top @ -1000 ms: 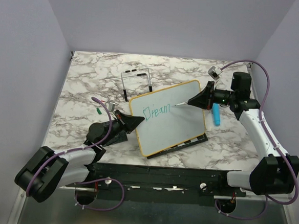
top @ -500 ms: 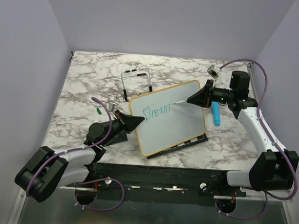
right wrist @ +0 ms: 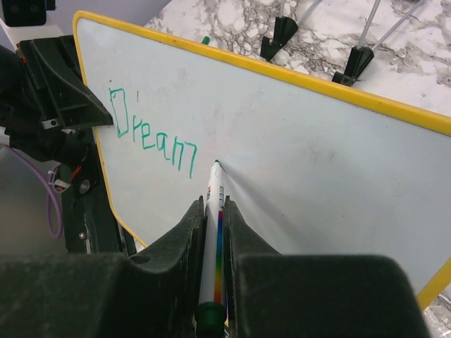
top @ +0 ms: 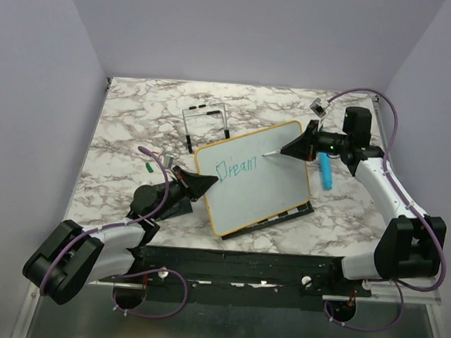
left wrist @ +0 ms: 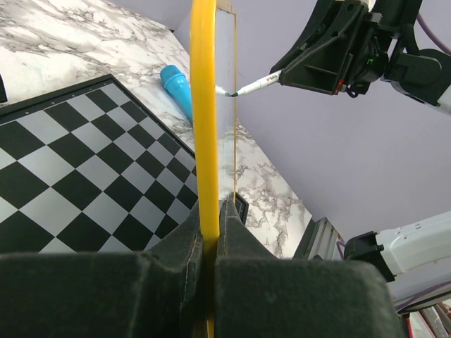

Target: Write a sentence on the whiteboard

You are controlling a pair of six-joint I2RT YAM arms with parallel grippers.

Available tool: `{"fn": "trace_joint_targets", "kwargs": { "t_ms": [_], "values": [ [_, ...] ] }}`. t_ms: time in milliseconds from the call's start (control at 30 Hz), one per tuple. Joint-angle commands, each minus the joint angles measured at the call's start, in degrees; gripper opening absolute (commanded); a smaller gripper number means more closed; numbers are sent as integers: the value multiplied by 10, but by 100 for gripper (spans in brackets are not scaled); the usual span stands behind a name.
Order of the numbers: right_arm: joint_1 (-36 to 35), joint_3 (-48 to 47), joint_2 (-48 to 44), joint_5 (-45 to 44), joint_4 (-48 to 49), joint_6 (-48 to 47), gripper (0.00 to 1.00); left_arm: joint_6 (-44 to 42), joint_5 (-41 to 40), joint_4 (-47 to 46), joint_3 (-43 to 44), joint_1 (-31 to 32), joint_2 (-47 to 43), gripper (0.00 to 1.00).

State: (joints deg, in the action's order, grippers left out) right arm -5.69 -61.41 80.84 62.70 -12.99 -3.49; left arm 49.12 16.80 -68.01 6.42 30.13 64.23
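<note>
Your left hand [left wrist: 210,225] pinched whiteboard [right wrist: 317,155] edge; right hand [right wrist: 213,208] clamped marker [right wrist: 214,184]. Pressed too hard, whiteboard could slip, smearing sentence [right wrist: 151,141].

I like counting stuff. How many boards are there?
2: the whiteboard, tilted up mid-table with its edge in the left claw, and the checkered board lying flat beneath it.

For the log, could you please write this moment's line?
left gripper shut on whiteboard | right gripper shut on marker | sentence: "Dream"
</note>
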Motion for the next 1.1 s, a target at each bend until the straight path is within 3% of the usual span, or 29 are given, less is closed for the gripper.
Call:
{"fn": "trace_joint_targets", "kwargs": {
  "t_ms": [0,433,1067],
  "values": [
    [-9,4,6,-12,17,8,1,-63,19,27,-4,2,9,0],
    [-27,-3,18,-14,26,19,1,-64,21,29,-2,2,9,0],
    [-27,16,-11,-42,-35,-28,1,-67,18,36,-4,2,0,0]
  ]
}}
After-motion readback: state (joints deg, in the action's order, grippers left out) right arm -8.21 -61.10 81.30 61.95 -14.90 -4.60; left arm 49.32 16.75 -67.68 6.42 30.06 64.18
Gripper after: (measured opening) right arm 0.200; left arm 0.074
